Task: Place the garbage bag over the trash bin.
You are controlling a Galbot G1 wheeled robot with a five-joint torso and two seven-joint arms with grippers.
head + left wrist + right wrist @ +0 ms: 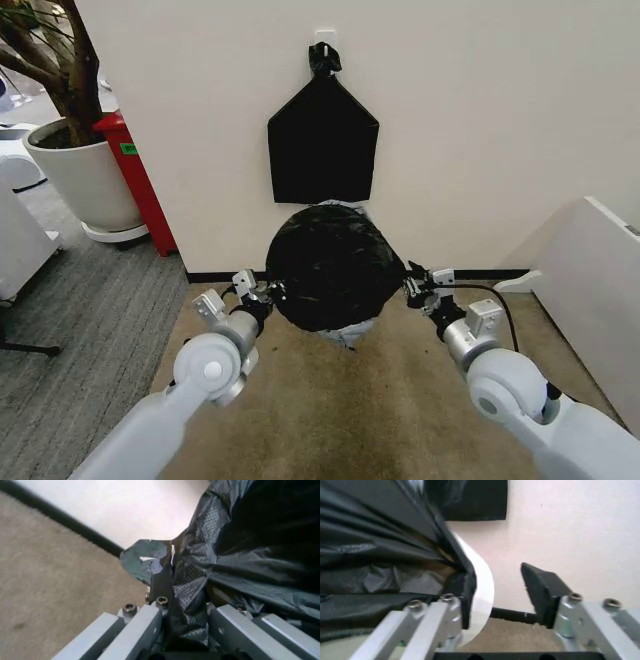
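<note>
Left gripper [268,291] is pressed in at the left side of the garbage bag [330,265], and in the left wrist view its fingers [140,624] are clamped onto a bunched fold of the black film [240,555]. Right gripper [417,287] sits at the opposite flank, jaws parted: one dark pad [465,588] lies against the bag-covered rim, the other pad [542,588] stands clear with bare wall between them. Now the bag itself: thin, glossy black plastic, crinkled all over, with a fine dotted texture up close, stretched across the mouth and down the sides of the trash bin [482,592] so the bin reads as a black dome from the head view. A curved strip of the bin's white wall peeks out by the right gripper. A loose greyish flap of film [142,560] sticks out beside the left gripper. Bin stands on the tan carpet [350,400] against the white wall, directly below a flat black bag [322,140] hanging from a wall hook
</note>
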